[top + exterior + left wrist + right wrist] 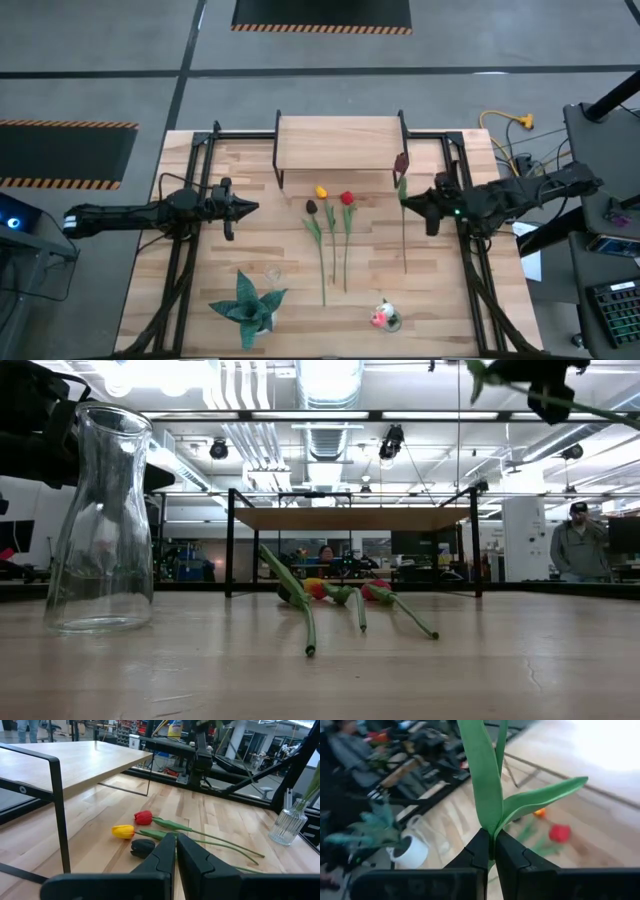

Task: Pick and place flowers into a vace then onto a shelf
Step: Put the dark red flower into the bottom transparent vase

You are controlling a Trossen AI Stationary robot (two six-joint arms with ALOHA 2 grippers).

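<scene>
Right claw (491, 851) clamped on a maroon tulip's stem (403, 215) above the table (440, 300); left claw (176, 851) closed, empty

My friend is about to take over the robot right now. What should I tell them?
Right gripper: shut on the maroon tulip, held by its stem above the table, near the shelf's right end.
Left gripper: shut, empty, waiting over the table's left side.
Three tulips (yellow, red, dark) lie on the table in front of the shelf.
Clear glass vase stands empty near the table's front edge, beside the teal plant.
Done: one tulip picked up.
Left: put every tulip in the vase, then set the vase on the shelf.
</scene>
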